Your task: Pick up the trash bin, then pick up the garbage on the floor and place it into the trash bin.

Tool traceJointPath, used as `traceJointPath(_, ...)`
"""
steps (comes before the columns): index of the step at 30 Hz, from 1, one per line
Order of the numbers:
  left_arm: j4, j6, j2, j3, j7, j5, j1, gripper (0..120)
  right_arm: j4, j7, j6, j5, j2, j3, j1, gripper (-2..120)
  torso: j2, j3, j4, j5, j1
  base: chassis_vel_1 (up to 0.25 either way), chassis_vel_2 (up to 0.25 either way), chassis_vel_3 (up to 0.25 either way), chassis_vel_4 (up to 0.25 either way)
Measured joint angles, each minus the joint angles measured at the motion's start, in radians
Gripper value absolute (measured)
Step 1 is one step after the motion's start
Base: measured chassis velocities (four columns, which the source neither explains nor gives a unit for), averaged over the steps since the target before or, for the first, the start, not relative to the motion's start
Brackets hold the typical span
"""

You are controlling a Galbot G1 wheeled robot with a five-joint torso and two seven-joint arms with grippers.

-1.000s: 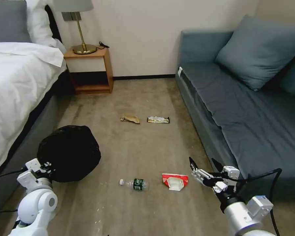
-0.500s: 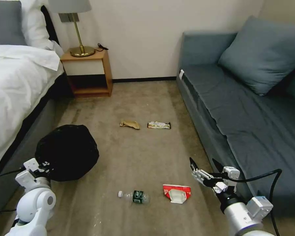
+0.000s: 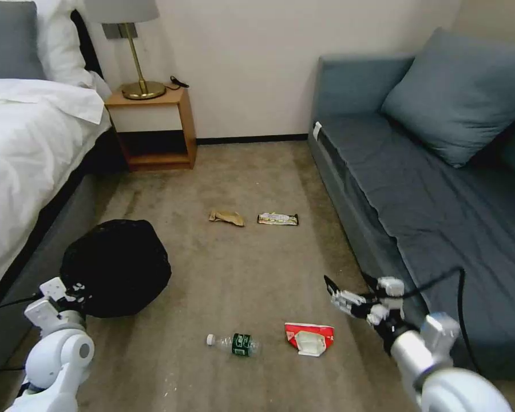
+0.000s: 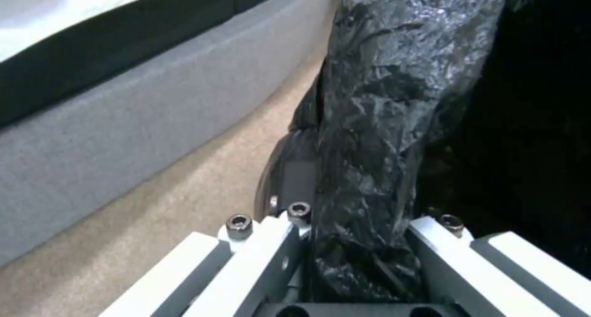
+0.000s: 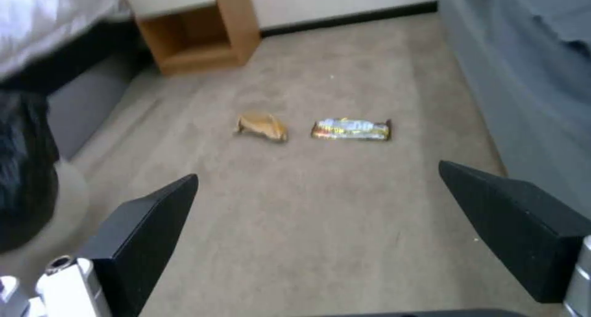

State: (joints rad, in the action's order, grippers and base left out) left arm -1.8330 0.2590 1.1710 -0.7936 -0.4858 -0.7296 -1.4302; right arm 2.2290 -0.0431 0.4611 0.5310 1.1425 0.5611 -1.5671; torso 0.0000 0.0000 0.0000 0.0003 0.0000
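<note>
The right hand (image 3: 349,289) (fingers apart, empty) had dipped toward the red-and-white packet (image 3: 308,337), likely its first pickup; the left hand (image 3: 74,293) stayed clamped on the bin (image 3: 117,266).

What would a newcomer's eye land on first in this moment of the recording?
First, the trash bin, a bulging black-bagged mass held off the carpet beside the bed, its bag pinched in the left end effector. Next, the litter strewn across the floor: a clear bottle and a red-and-white packet nearby, a tan wrapper and a snack bar wrapper farther off. The right end effector hangs open above the floor by the sofa.
</note>
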Motion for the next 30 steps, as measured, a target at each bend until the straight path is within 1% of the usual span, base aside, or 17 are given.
traceJointPath(4,-0.019,-0.017,-0.004,0.0,0.02,0.016,-0.018,3,-0.09,-0.004,0.001,0.011,-0.137,-0.09,0.075,100,0.0,0.0,-0.0002,-0.0002,0.0,0.0,0.0,0.0,0.0)
traceJointPath(5,-0.019,-0.017,-0.004,0.0,0.02,0.016,-0.018,3,-0.09,-0.004,0.001,0.011,-0.137,-0.09,0.075,100,0.0,0.0,-0.0002,-0.0002,0.0,0.0,0.0,0.0,0.0)
traceJointPath(6,-0.022,-0.02,-0.005,0.0,0.023,0.024,-0.022,3,-0.103,-0.006,0.0,0.01,-0.161,-0.112,0.086,100,0.0,0.0,0.0,-0.0002,0.0,0.0,0.0,0.0,0.0)
traceJointPath(8,-0.033,-0.025,-0.009,-0.002,0.029,0.04,-0.034,3,-0.153,-0.012,-0.003,0.006,-0.238,-0.209,0.151,100,0.0,0.0,-0.0001,-0.0002,0.0,0.0,0.0,0.0,0.0)
traceJointPath(10,-0.035,-0.025,-0.009,-0.003,0.029,0.043,-0.036,3,-0.165,-0.012,-0.003,0.006,-0.252,-0.239,0.174,100,0.0,0.0,-0.0002,-0.0004,0.0,0.0,0.0,0.0,0.0)
traceJointPath(11,-0.038,-0.025,-0.009,-0.004,0.029,0.047,-0.037,3,-0.18,-0.013,-0.003,0.006,-0.269,-0.284,0.204,100,0.0,0.0,0.0,-0.0006,0.0,0.0,0.0,0.0,0.0)
traceJointPath(12,-0.042,-0.025,-0.008,-0.007,0.03,0.055,-0.043,3,-0.221,-0.013,0.001,0.007,-0.292,-0.389,0.296,100,0.0,0.0,-0.0001,0.0002,0.0,0.0,0.0,0.0,0.0)
traceJointPath(13,-0.045,-0.027,-0.006,-0.01,0.031,0.059,-0.052,3,-0.253,-0.012,0.004,0.008,-0.301,-0.472,0.373,100,0.0,0.0,0.0002,-0.0006,0.0,0.0,0.0,0.0,0.0)
traceJointPath(14,-0.045,-0.027,-0.006,-0.01,0.031,0.059,-0.052,3,-0.253,-0.012,0.004,0.008,-0.301,-0.472,0.373,100,0.0,0.0,0.0002,-0.0006,0.0,0.0,0.0,0.0,0.0)
traceJointPath(17,-0.047,-0.044,-0.007,-0.014,0.052,0.072,-0.086,3,-0.361,-0.013,0.01,0.008,-0.281,-0.687,0.557,100,0.0,0.0,0.0004,-0.0006,0.0,0.0,0.0,0.0,0.0)
traceJointPath(18,-0.047,-0.049,-0.009,-0.016,0.059,0.08,-0.092,3,-0.392,-0.013,0.011,0.007,-0.269,-0.73,0.592,100,0.0,0.0,0.0004,-0.0007,0.0,0.0,0.0,0.0,0.0)
traceJointPath(19,-0.047,-0.049,-0.009,-0.016,0.059,0.08,-0.092,3,-0.392,-0.013,0.011,0.007,-0.269,-0.73,0.592,100,0.0,0.0,0.0004,-0.0007,0.0,0.0,0.0,0.0,0.0)
traceJointPath(21,-0.045,-0.053,-0.012,-0.019,0.063,0.087,-0.097,3,-0.457,-0.016,0.013,0.006,-0.235,-0.816,0.67,100,0.0,0.0,0.0002,0.0,0.0,0.0,0.0,0.0,0.0)
traceJointPath(22,-0.044,-0.053,-0.012,-0.019,0.064,0.088,-0.098,3,-0.486,-0.018,0.014,0.001,-0.216,-0.857,0.709,100,0.0,0.0,0.0001,-0.0006,0.0,0.0,0.0,0.0,0.0)
traceJointPath(24,-0.043,-0.053,-0.012,-0.019,0.064,0.088,-0.098,3,-0.504,-0.019,0.014,-0.005,-0.205,-0.885,0.731,100,0.0,0.0,0.0002,-0.001,0.0,0.0,0.0,0.0,0.0)
traceJointPath(27,-0.037,-0.053,-0.012,-0.018,0.064,0.089,-0.098,3,-0.581,-0.038,0.015,-0.044,-0.151,-1.005,0.805,100,0.0,0.0,0.0001,-0.0006,0.0,0.0,0.0,0.0,0.0)
traceJointPath(30,-0.032,-0.053,-0.01,-0.015,0.064,0.091,-0.099,3,-0.617,-0.053,0.014,-0.076,-0.127,-1.053,0.823,100,0.0,0.0,0.0003,-0.0005,0.0,0.0,0.0,0.0,0.0)
